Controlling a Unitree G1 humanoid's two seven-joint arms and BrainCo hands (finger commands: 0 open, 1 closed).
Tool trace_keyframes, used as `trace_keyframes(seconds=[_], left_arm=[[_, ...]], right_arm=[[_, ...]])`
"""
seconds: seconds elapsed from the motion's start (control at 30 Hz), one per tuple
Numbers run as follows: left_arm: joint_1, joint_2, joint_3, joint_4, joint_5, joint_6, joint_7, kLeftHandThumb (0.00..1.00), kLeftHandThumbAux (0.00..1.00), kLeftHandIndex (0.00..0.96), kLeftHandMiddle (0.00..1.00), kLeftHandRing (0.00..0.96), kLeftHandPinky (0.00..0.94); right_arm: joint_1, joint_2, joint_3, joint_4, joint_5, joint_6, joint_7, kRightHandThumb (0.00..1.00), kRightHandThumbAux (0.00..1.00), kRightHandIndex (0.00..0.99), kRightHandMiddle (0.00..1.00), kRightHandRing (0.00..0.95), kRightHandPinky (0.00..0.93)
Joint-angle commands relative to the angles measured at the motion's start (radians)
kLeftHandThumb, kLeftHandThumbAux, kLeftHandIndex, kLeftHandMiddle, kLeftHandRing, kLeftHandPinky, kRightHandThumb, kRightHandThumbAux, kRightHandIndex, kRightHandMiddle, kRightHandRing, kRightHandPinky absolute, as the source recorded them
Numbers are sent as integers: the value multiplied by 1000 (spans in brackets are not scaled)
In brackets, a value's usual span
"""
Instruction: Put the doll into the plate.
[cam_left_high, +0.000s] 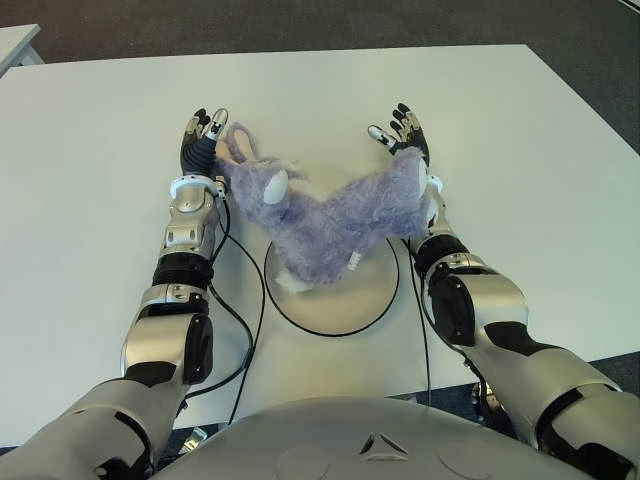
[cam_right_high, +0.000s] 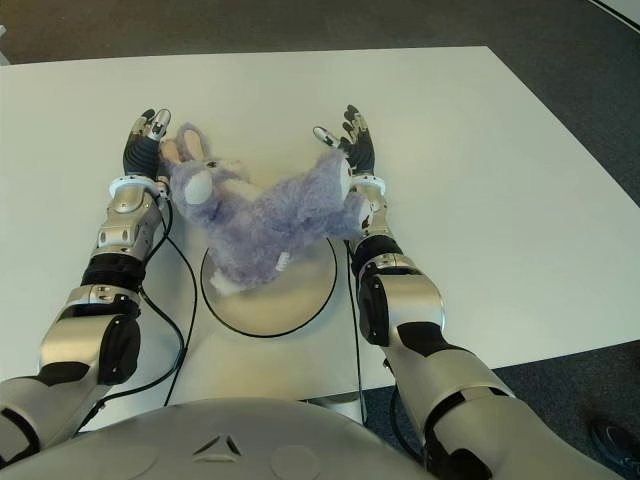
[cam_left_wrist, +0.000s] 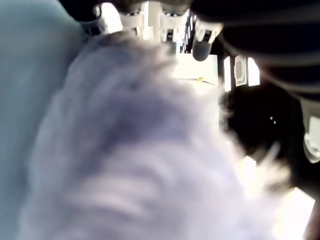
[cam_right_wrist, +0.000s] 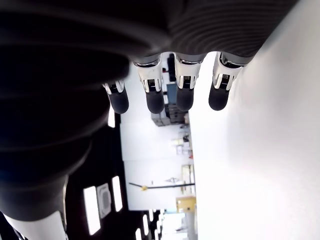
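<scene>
A fluffy purple rabbit doll (cam_left_high: 320, 215) lies slanted over the far part of the round white plate (cam_left_high: 345, 318), its head with pink ears toward my left. My left hand (cam_left_high: 203, 135) shows beside the doll's head, fingers straight and spread. My right hand (cam_left_high: 402, 130) shows at the doll's other end, fingers (cam_right_wrist: 155, 100) extended with nothing between them. The doll's ends touch both wrists. Purple fur (cam_left_wrist: 130, 150) fills the left wrist view, with the straight fingertips (cam_left_wrist: 200, 50) beyond it.
The plate sits near the front edge of a white table (cam_left_high: 530, 150). Black cables (cam_left_high: 258, 300) run from the arms past the plate's rim. Dark carpet surrounds the table, and another table's corner (cam_left_high: 15, 42) shows at the far left.
</scene>
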Motion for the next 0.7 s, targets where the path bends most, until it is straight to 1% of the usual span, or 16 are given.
trace_keyframes(seconds=[0.03, 0.3, 0.7], left_arm=[[43, -6, -10, 6, 2, 14, -24, 0, 455, 0, 63, 30, 0], [58, -9, -11, -9, 2, -2, -34, 0, 452, 0, 66, 28, 0], [74, -17, -8, -28, -3, -7, -31, 0, 454, 0, 82, 49, 0]], right_arm=[[52, 12, -10, 25, 5, 4, -10, 3, 759, 0, 7, 1, 22], [56, 9, -11, 19, 2, -18, -15, 0, 768, 2, 12, 8, 30], [59, 6, -13, 8, 3, -35, -5, 0, 749, 1, 14, 11, 29]])
